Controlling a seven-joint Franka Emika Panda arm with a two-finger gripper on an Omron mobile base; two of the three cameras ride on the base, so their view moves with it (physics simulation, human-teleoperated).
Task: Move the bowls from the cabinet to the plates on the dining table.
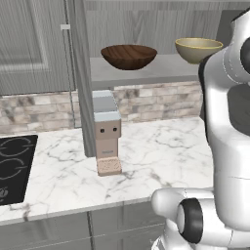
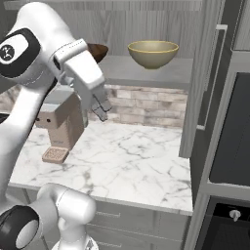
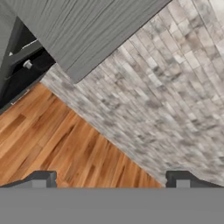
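Both bowls on the open cabinet [image 1: 146, 73] shelf, well above the gripper [image 2: 101, 111]: dark wood-grain bowl [image 1: 129, 56] up behind it, half hidden by the arm from the right base view, pale yellow-olive bowl [image 2: 153, 53] above and off to the jaws' right. Jaws released, fingertips [image 3: 41, 179] well apart, nothing between them, hanging over the white marble counter [image 1: 156, 156]. No readable writing anywhere; beige coffee machine [image 1: 107, 132] left of the jaws, stone-brick backsplash [image 2: 146, 105] behind, black hob [image 1: 14, 166] far left.
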